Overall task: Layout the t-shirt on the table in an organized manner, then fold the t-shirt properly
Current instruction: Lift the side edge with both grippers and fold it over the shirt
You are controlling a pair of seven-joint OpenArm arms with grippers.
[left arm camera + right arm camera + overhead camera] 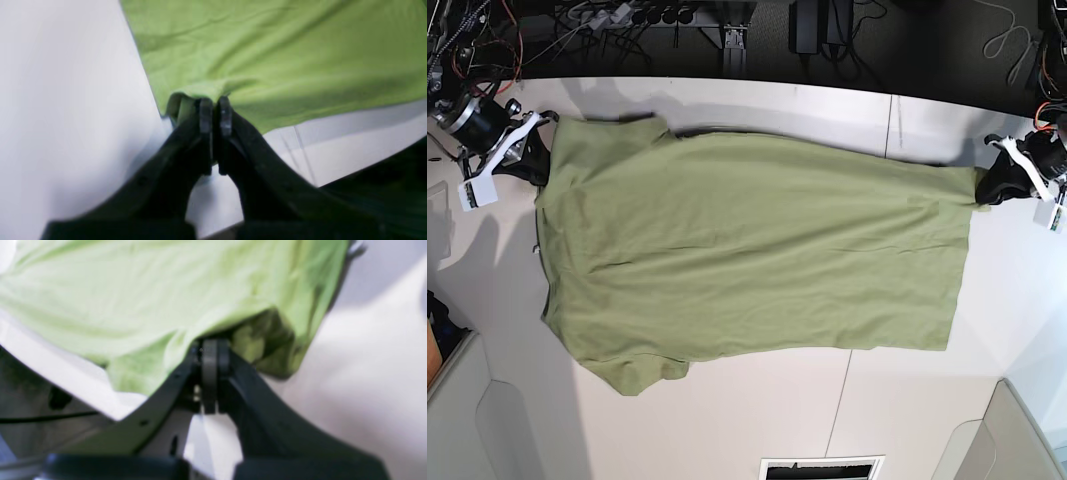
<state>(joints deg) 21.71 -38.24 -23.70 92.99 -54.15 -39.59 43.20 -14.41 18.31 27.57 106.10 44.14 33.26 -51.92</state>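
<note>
T-shirt (747, 250) is held partly raised over tabletop (907, 400), its opposite corners pinched by left end effector (215, 111) and right end effector (210, 351).

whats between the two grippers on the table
In the base view, only the t-shirt spans the table between them, with the right gripper and left gripper each shut on an edge.
</note>
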